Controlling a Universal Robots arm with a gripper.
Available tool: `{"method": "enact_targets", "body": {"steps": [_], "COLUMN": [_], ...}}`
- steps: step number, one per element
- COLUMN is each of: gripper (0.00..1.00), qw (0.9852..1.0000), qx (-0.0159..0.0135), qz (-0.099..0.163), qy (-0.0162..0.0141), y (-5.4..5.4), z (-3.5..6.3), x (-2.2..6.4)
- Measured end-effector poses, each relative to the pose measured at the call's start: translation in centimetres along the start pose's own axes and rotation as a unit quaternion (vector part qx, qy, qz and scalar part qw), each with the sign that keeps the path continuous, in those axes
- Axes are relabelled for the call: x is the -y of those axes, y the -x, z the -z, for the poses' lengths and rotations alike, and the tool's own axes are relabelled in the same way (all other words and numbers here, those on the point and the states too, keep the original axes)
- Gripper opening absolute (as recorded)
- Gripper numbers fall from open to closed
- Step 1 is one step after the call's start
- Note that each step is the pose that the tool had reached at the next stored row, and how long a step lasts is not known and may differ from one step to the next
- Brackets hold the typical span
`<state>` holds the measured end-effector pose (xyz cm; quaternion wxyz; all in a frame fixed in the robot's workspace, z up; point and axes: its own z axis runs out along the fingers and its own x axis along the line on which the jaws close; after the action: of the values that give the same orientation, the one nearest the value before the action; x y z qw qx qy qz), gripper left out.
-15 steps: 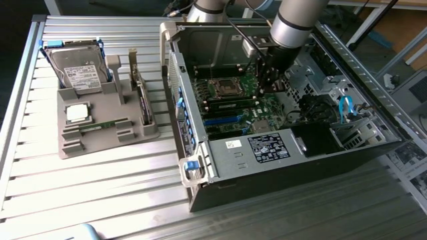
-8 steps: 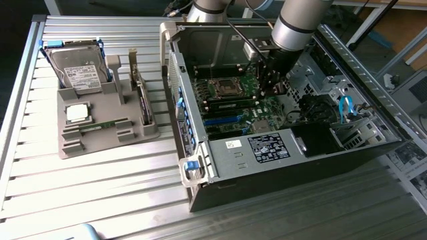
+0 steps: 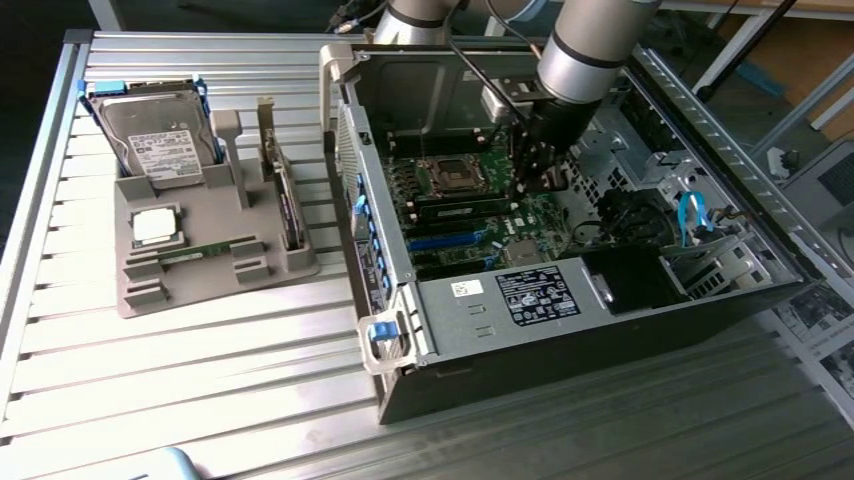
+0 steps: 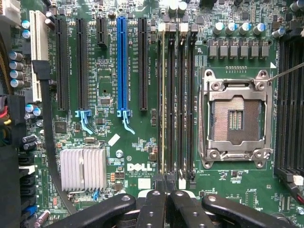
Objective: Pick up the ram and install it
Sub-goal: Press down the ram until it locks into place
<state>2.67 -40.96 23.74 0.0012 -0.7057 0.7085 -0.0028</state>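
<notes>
On the slatted metal table (image 3: 200, 340), toward nine o'clock in the exterior view, a grey parts holder (image 3: 200, 250) carries a hard drive (image 3: 154, 140) standing at its eleven o'clock corner, a square silver CPU (image 3: 154, 225) at its nine o'clock edge, and a green ram stick (image 3: 207, 251) lying flat in a slot at about five o'clock from the CPU. At the holder's three o'clock edge another board (image 3: 287, 205) stands on its edge.

At the centre sits the open computer case (image 3: 534, 300), its motherboard (image 3: 467, 210) facing up. The arm (image 3: 587, 50) reaches down into the case from twelve o'clock.

In the wrist view the gripper (image 4: 166, 187) is pressed together at six o'clock, its fingertips meeting over the end of a ram stick (image 4: 164, 95) that stands in the memory slots (image 4: 183, 99); whether they pinch it or merely touch it is not clear. At three o'clock from those slots lies the empty CPU socket (image 4: 236, 118), and at nine o'clock a blue expansion slot (image 4: 122, 66). A finned heatsink (image 4: 83, 168) sits at seven o'clock.
</notes>
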Motion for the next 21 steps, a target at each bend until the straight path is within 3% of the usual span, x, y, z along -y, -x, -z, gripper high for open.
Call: {"method": "enact_targets", "body": {"steps": [21], "gripper": [0.11], "qw": [1.0000], "qx": [-0.0003], "qz": [0.000], "qy": [0.0000], "y": [-0.43], "z": [-0.73], "x": [-0.05]}}
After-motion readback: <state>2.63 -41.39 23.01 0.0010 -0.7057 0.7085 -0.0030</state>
